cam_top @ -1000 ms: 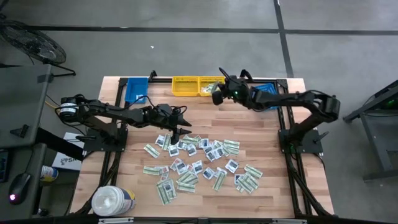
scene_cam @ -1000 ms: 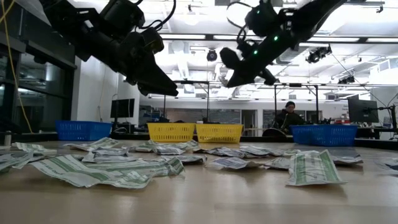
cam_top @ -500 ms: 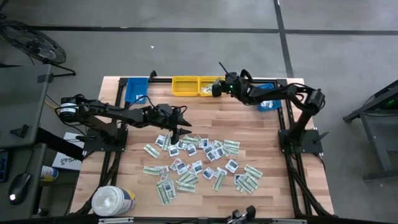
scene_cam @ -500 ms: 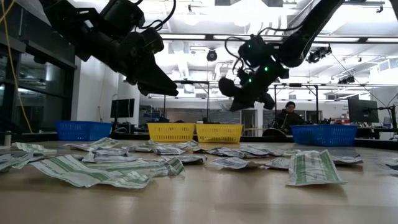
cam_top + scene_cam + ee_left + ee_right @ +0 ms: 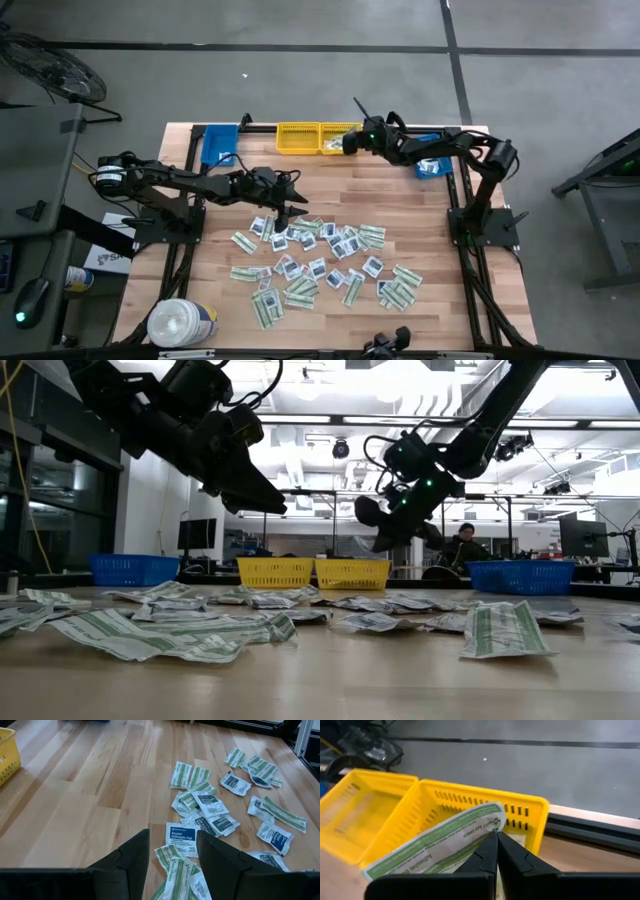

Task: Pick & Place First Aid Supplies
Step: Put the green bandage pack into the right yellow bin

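Note:
Many first aid supplies (image 5: 325,262), green-white strips and small white squares, lie flat and scattered on the middle of the wooden table (image 5: 200,260). My left gripper (image 5: 291,207) hangs open above the far left edge of that pile; in its wrist view the left gripper (image 5: 172,847) shows packets (image 5: 207,812) below and beyond its fingers. My right gripper (image 5: 349,142) is at the far edge beside the right yellow bin (image 5: 338,138), shut on one green-white strip packet (image 5: 440,847). In the low view the right gripper (image 5: 372,532) hangs above that bin (image 5: 352,573). My right gripper pinches one end of the strip packet (image 5: 487,827) between its two fingertips (image 5: 512,855). The fingers slant down from the table's right toward the yellow bin. The packet sticks out sideways from the fingers, lifted clear, in front of the bin's wall.
Two yellow bins (image 5: 297,138) stand side by side at the far edge, with a blue bin (image 5: 219,145) to their left and another (image 5: 432,158) to their right. A big white tub (image 5: 182,322) stands at the near left corner. A person (image 5: 466,546) sits in the room behind.
My right gripper has sunk and gone toward the far edge, closer to the right yellow bin, rolling a little, still shut on the strip packet. My left gripper has kept still.

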